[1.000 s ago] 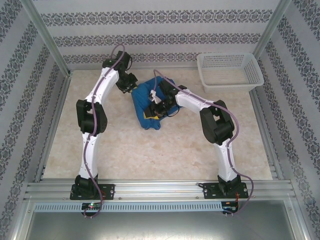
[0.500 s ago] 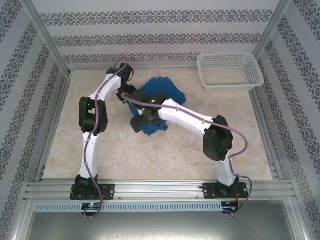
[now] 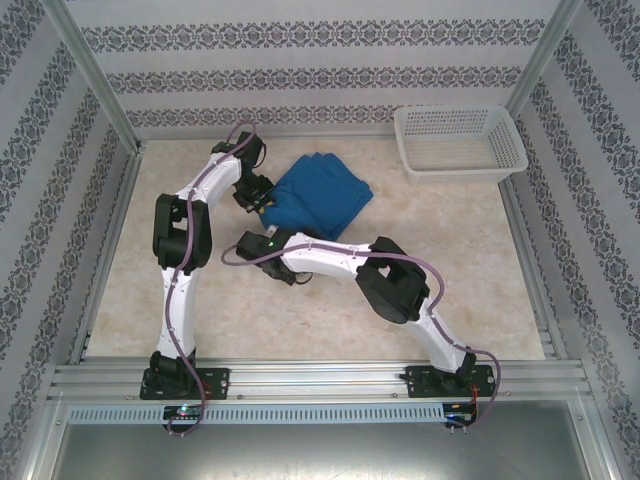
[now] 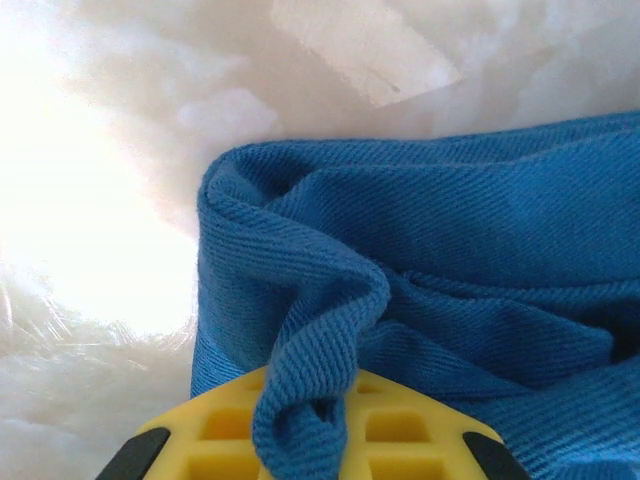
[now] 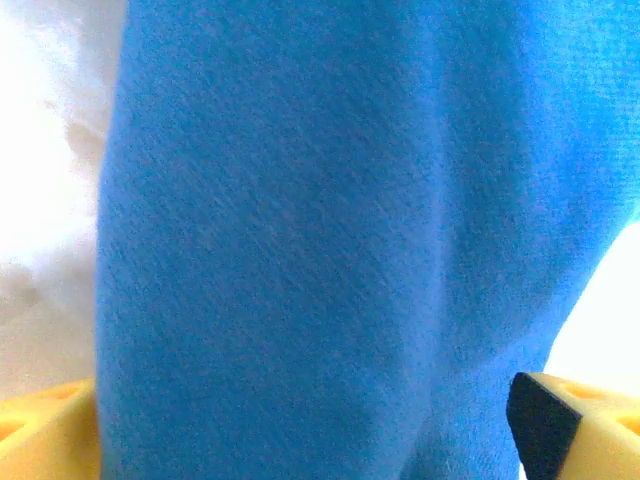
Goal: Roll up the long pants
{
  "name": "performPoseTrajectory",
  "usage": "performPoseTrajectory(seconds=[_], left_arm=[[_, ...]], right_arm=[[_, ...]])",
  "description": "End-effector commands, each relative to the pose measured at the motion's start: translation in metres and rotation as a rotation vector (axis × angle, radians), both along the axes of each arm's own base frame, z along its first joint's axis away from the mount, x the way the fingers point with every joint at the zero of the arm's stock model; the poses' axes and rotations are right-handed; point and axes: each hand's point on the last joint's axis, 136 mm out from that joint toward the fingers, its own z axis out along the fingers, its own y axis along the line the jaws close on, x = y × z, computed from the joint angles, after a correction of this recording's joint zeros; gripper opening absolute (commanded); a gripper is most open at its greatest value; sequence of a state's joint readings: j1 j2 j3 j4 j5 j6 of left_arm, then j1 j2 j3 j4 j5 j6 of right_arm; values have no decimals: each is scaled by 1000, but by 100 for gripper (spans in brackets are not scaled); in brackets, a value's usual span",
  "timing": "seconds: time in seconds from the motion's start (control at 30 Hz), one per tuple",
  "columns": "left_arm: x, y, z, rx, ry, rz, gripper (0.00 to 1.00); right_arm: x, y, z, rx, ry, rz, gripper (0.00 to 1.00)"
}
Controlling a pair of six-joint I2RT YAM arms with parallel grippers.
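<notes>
Mid-roll, I judge: the pants lie bundled left of the basket, left gripper clenched on their edge farthest from it, right gripper spread wide against cloth, gripping nothing; next it must close on the fold and roll.

Left wrist view. We see long pants: deep-blue twill, folded, layers stacked at right. 1 narrow fold lies over yellow grid pad of left gripper, jaws closed on it. 2 black corners flank pad. Behind, pale table, glare at left.
</notes>
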State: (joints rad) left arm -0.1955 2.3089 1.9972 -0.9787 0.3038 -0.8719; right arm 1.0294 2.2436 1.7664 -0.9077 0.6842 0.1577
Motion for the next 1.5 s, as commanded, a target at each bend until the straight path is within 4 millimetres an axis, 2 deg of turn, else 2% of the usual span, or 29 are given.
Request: performPoseTrajectory(seconds=[0.0,0.03,0.07,0.1,0.27,0.3,0.33,0.37,0.5,0.63,0.73,0.83,0.93,1.07,1.17,1.37,1.47], left_arm=[[-15,-5,14,-24,21,-7,0],[-16,-5,16,-28,16,-8,0],[-17,-5,19,-30,12,-10,0],[-18,-5,21,-30,8,-14,0],[-17,0,40,-37,-33,-23,0],[-15,2,45,-39,-47,-26,5],[-13,4,52,-41,-60,-28,24],[-10,5,59,-44,-78,-32,50],[-5,10,82,-50,-130,-37,100],[-7,13,101,-48,-167,-35,100],[-13,14,111,-51,-198,-21,100],[-19,14,114,-72,-234,13,100],[-28,8,114,-94,-260,28,100],[-40,-6,100,-92,-267,9,100],[-44,-14,82,-64,-261,-13,100],[-27,-7,34,34,-249,1,100],[-15,0,21,92,-246,7,100]], right_arm=[[41,-10,9,-71,-119,48,83],[46,-11,4,-59,-95,60,57],[50,-13,-1,-41,-65,70,20],[52,-13,-3,-14,-41,73,0],[47,-7,6,238,134,50,0],[43,-4,9,315,186,30,0],[39,-2,13,397,231,4,0],[35,1,16,481,293,-9,0],[23,14,30,732,514,-64,0],[15,28,46,904,699,-98,0],[15,37,60,1054,833,-131,0],[19,46,75,1212,958,-172,0],[20,50,80,1285,1045,-207,0],[20,48,71,1316,1126,-268,0],[18,48,63,1339,1186,-305,0],[8,50,68,1375,1258,-318,0],[3,45,73,1360,1263,-313,0]])
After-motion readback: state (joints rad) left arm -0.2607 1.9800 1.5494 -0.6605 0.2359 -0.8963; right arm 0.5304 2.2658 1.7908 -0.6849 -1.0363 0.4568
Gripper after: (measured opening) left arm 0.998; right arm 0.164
